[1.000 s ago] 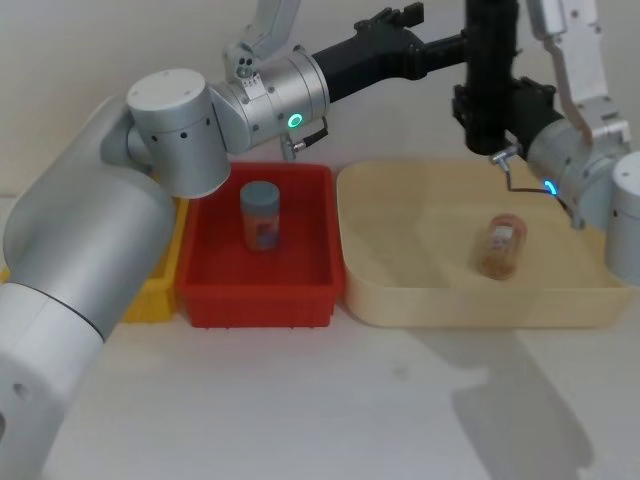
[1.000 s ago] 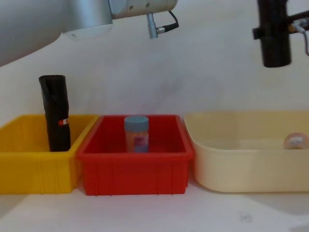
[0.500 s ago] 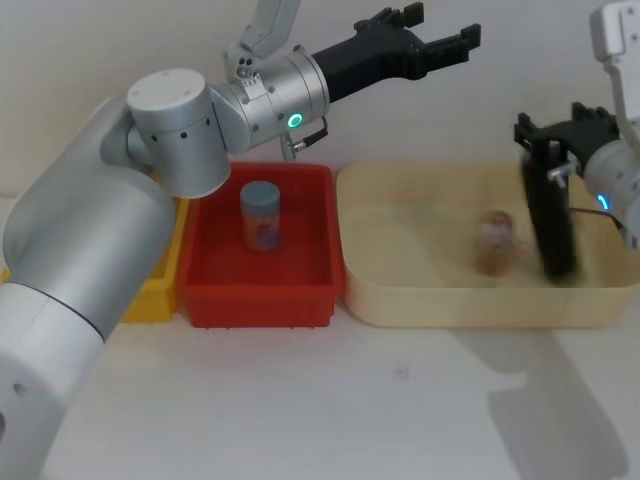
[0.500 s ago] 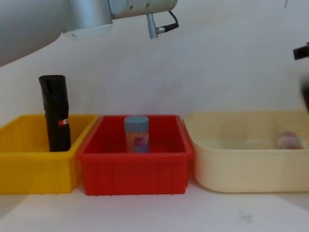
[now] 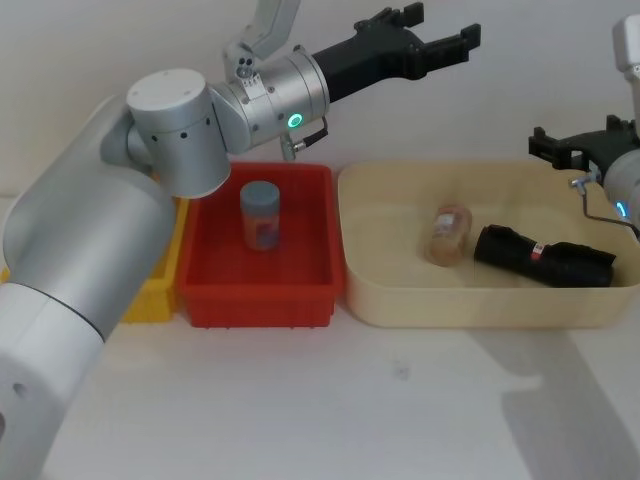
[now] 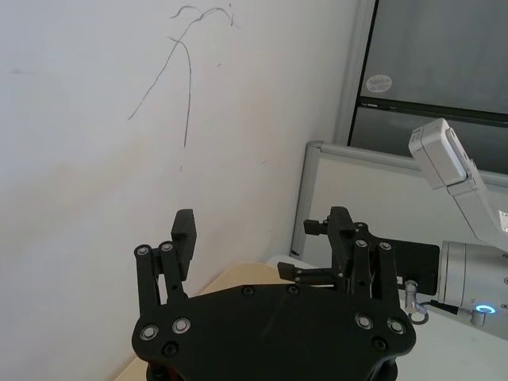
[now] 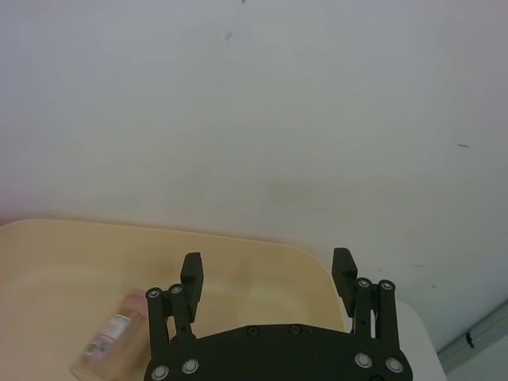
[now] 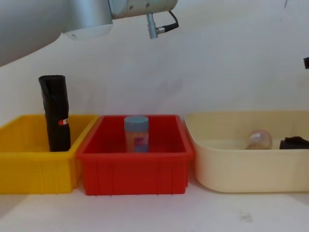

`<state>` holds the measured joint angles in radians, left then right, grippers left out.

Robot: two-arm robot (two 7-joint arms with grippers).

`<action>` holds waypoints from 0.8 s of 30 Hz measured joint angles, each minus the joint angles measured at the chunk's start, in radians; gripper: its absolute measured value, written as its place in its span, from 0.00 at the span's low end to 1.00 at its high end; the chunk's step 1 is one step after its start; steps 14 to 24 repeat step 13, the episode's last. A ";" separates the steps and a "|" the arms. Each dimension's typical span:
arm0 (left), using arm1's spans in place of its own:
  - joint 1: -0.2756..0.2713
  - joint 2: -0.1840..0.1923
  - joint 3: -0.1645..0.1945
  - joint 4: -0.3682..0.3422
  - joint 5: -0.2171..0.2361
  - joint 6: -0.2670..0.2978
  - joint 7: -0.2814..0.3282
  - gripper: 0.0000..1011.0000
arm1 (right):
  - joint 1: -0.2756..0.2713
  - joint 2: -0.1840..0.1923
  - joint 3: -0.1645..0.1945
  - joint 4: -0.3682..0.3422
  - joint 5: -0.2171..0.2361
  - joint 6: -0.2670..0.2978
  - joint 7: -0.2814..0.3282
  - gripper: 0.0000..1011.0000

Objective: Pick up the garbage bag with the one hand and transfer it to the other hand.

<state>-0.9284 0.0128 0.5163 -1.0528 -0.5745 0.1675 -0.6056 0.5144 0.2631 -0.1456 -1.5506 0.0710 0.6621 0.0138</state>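
Note:
The garbage bag, a black roll, lies on its side in the right part of the beige bin; its end shows in the chest view. No gripper touches it. My right gripper, on the blue-ringed arm, hangs open just above and behind the bag, and its fingers stand apart in the right wrist view. My left gripper, on the green-ringed arm, is open high above the bins' back edge, empty.
A small jar lies in the beige bin left of the bag. A blue-lidded jar stands in the red bin. Another black roll with a red-and-white label stands in the yellow bin.
The right gripper came down with the bag from beside the left gripper and let it go; the bag now lies in the beige bin. The small jar rolled left.

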 joint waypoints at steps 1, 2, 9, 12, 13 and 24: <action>0.000 0.000 0.000 0.000 0.000 0.000 0.000 0.99 | 0.000 0.000 0.002 0.001 0.000 0.001 -0.001 0.99; 0.000 0.000 0.000 0.000 0.000 0.000 0.000 0.99 | -0.001 0.001 0.003 0.001 0.000 0.002 -0.001 0.99; 0.000 0.000 0.000 0.000 0.000 0.000 0.000 0.99 | -0.002 0.002 0.008 0.004 -0.001 0.006 -0.004 0.99; 0.000 0.000 0.000 0.000 0.000 0.000 0.000 0.99 | -0.002 0.002 0.009 0.005 -0.001 0.007 -0.005 0.99; 0.000 0.000 0.000 0.000 0.000 0.000 0.000 0.99 | -0.002 0.002 0.010 0.005 -0.001 0.007 -0.005 0.99; 0.000 0.000 0.000 0.000 0.000 0.000 0.000 0.99 | -0.002 0.002 0.010 0.005 -0.001 0.007 -0.005 0.99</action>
